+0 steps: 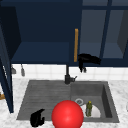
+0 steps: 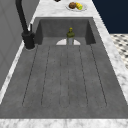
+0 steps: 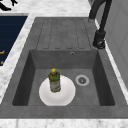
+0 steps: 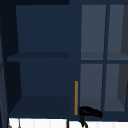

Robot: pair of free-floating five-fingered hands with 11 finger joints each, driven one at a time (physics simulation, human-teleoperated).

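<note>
Right hand at the wall cabinet door handle; left hand idle at the sink's front edge.

Front view: the right hand (image 1: 88,60) hangs just right of the orange door handle (image 1: 76,45), fingers curled downward and empty; whether it touches the handle cannot be told. The left hand (image 1: 37,118) hovers low, fingers curled, beside a red ball (image 1: 67,114). Right side view: a green bottle (image 3: 54,80) stands upright on a white plate (image 3: 66,96) in the basin. Upper view: the right hand (image 4: 89,112) sits at the handle's (image 4: 76,97) lower end.

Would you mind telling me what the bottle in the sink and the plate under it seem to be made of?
The bottle looks like translucent olive-green plastic, with a yellow cap and a paper-like label. The plate looks like glazed white ceramic, plain and evenly bright, though plastic is possible.
</note>
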